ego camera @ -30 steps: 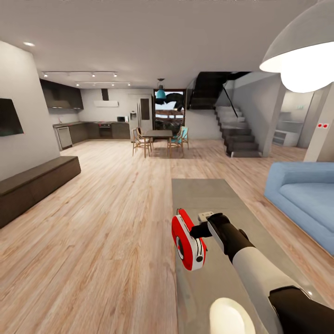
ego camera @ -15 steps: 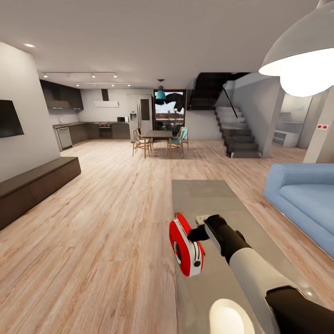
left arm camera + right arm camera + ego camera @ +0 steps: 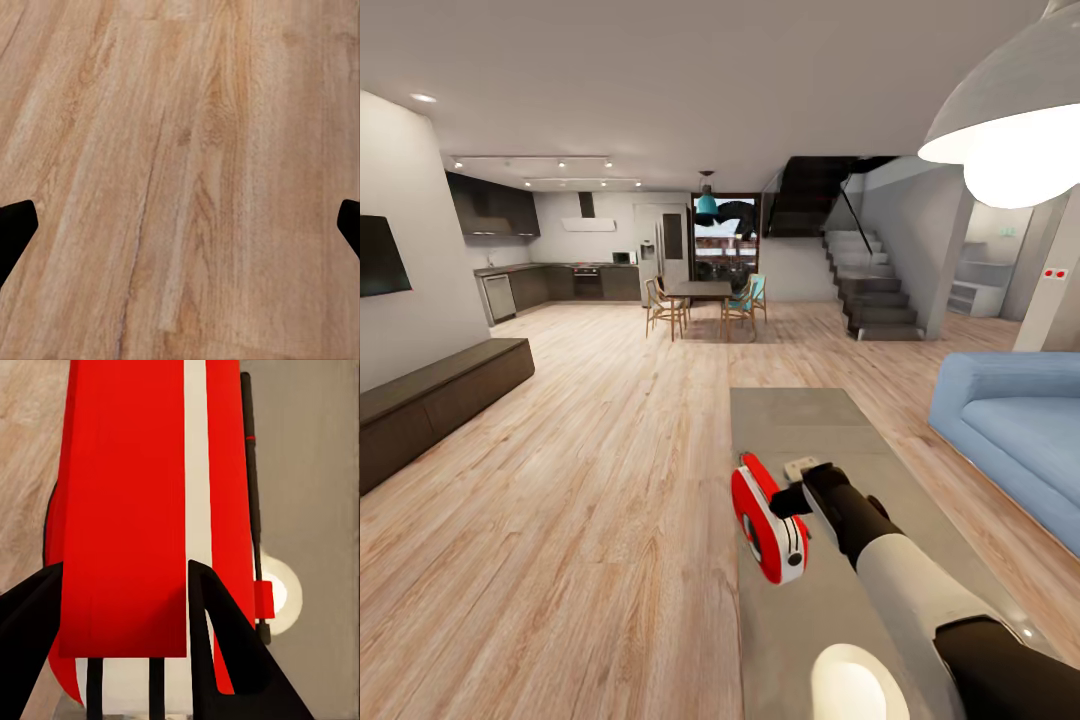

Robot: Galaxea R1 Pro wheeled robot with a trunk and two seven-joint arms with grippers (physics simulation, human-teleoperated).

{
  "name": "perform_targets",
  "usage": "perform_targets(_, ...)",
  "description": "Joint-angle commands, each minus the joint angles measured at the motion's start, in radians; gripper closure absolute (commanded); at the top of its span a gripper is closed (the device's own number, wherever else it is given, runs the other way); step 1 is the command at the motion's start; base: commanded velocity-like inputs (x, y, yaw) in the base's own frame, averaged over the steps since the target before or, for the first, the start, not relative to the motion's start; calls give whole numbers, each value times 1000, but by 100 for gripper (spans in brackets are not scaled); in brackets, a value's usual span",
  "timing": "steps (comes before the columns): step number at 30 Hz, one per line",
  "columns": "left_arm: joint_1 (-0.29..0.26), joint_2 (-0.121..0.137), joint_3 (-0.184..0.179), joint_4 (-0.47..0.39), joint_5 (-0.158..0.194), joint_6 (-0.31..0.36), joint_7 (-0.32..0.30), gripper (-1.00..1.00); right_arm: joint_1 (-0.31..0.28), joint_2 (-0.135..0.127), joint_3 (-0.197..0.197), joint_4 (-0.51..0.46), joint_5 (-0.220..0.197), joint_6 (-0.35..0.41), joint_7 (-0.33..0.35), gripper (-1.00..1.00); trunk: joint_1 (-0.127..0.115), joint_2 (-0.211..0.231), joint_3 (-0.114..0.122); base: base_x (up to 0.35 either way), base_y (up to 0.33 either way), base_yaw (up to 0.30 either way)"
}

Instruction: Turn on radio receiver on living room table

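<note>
The radio receiver (image 3: 768,520) is held up in my right jaws over the tabletop (image 3: 810,425)'s left rim, its dial face turned out over the wood floor (image 3: 560,480); I judge that is why I hold it from the tabletop side. My right jaws (image 3: 124,607) sit apart astride the red body, one finger each side. My right arm (image 3: 905,565) reaches forward and left, low over the tabletop. My left jaws (image 3: 180,225) hang apart above bare floor.
</note>
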Motion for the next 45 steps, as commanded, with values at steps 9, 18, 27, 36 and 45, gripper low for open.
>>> perform_targets(9, 0, 1, 0, 0, -1, -50, -1, -100, 0, -52, 1, 0, 90, -53, 50, 100, 0, 0, 0, 0, 0, 0)
perform_targets(18, 0, 1, 0, 1, -2, -63, -2, -100, 0, -203, -5, 1, 127, -406, 628, 100, 0, 0, 0, 0, 0, 0)
perform_targets(27, 0, 0, 0, 1, -2, -66, -2, -100, 0, -230, -13, 4, 111, -516, 899, 100, 0, 0, 0, 0, 0, 0)
perform_targets(36, 0, -3, 0, 1, -2, -66, -4, -100, 0, -230, -45, 4, 105, -500, 919, 100, 0, 0, 0, 0, 0, 0)
perform_targets(45, 0, -8, 0, 0, 5, -66, -9, -100, 0, -229, -149, 4, 106, -428, 1013, 100, 0, 0, 0, 0, 0, 0)
